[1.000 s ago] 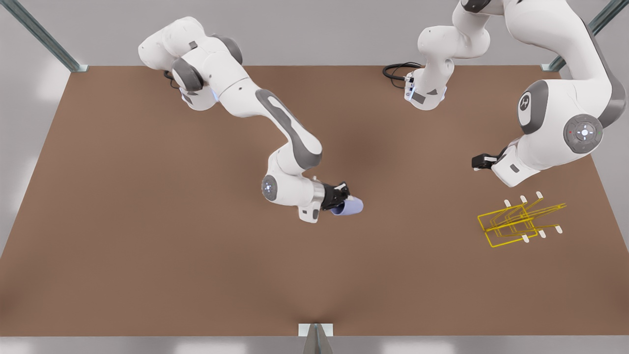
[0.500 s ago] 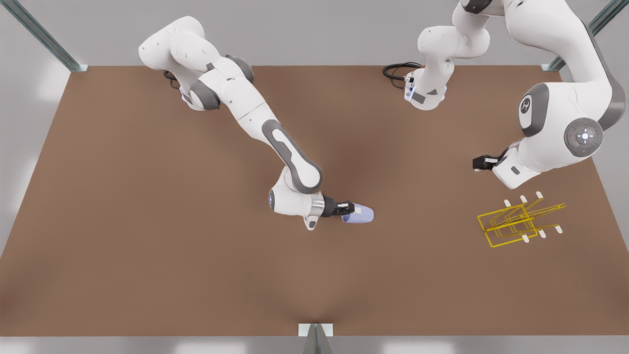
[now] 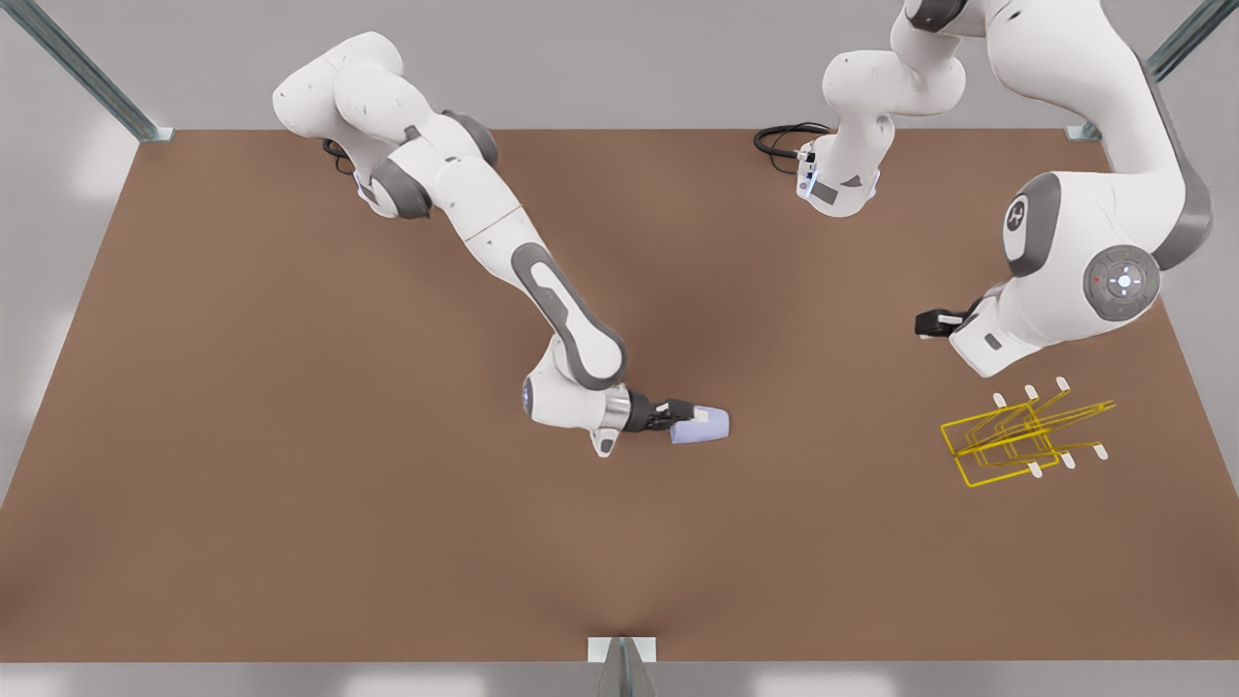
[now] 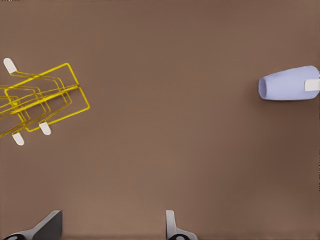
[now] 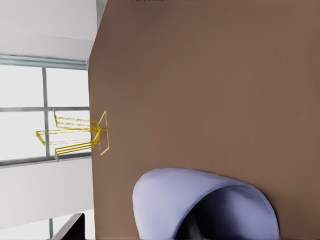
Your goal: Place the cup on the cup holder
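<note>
The lavender-blue cup (image 3: 703, 427) lies on its side just above the brown table (image 3: 290, 436), near the middle in the front view. My right gripper (image 3: 685, 416) is open around its wall, one finger inside the mouth. Up close in the right wrist view, the cup (image 5: 200, 200) has the yellow wire cup holder (image 5: 75, 134) far behind it. That cup holder (image 3: 1021, 434) stands at the front view's right. Above and behind it hovers my left gripper (image 3: 931, 322), open (image 4: 112, 229). Its wrist view takes in the cup holder (image 4: 42, 100) and the distant cup (image 4: 285, 84).
A black cable (image 3: 784, 143) coils by an arm base at the table's far edge. Metal frame posts (image 3: 619, 663) stand at the near edge and the far corners. Bare table lies between the cup and the cup holder.
My right arm carried the cup toward the front view's right and a little nearer, levelling it onto its side. My left gripper drifted slightly toward the front view's left.
</note>
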`<control>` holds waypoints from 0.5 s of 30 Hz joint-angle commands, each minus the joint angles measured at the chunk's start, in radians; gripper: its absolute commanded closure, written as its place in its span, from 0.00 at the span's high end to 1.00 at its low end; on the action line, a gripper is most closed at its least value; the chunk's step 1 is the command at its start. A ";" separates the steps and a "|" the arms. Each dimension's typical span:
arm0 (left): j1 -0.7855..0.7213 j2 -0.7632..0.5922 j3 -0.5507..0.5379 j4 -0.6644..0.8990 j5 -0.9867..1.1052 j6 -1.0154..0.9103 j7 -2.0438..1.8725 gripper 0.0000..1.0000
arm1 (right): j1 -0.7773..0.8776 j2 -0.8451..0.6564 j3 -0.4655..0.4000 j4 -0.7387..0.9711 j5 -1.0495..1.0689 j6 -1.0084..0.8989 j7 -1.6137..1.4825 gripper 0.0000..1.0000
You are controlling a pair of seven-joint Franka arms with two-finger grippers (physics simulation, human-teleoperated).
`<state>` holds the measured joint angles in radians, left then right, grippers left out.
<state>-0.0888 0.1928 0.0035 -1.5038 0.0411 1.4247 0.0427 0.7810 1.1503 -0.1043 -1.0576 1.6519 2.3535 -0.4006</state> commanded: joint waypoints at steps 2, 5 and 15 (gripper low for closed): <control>-0.012 -0.001 -0.002 0.001 -0.001 -0.006 -0.070 1.00 | -0.008 -0.034 -0.002 -0.067 -0.050 -0.085 -0.044 1.00; -0.054 0.001 -0.002 0.016 0.000 -0.004 -0.116 1.00 | -0.022 -0.052 -0.002 -0.084 -0.057 -0.117 -0.043 1.00; -0.172 0.140 -0.120 0.005 0.003 0.194 -0.919 1.00 | -0.482 -0.147 -0.008 -0.032 -0.880 -0.944 -0.052 1.00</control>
<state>-0.2504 0.3117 -0.0878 -1.4927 0.0412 1.5179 -0.1713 0.3484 1.0147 -0.1118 -1.1024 1.0654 1.8538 -0.4217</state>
